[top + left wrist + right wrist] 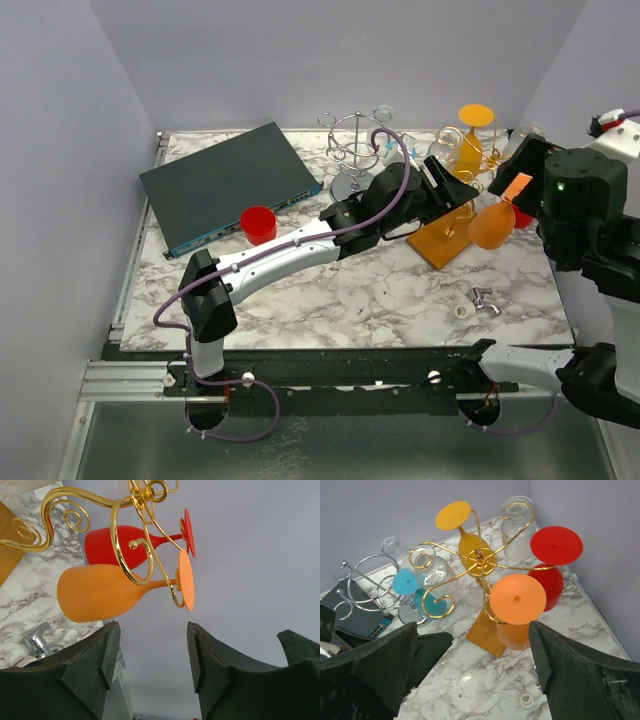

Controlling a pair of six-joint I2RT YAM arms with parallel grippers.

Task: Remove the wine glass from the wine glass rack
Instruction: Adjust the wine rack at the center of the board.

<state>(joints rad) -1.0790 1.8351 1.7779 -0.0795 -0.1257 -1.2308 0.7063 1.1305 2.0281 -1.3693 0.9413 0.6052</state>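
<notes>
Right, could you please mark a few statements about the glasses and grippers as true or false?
1. The orange wine glass hangs foot-up on the gold rack. True.
2. The left gripper is clamped on the orange glass. False: its fingers stand apart, short of the bowl, with nothing between them.
3. A red wine glass hangs beside the orange one. True.
4. The red cup stands on the rack's wooden base. False: it stands on the marble table, beside the dark flat box.
5. The right gripper holds a glass. False: it is open and empty.
</notes>
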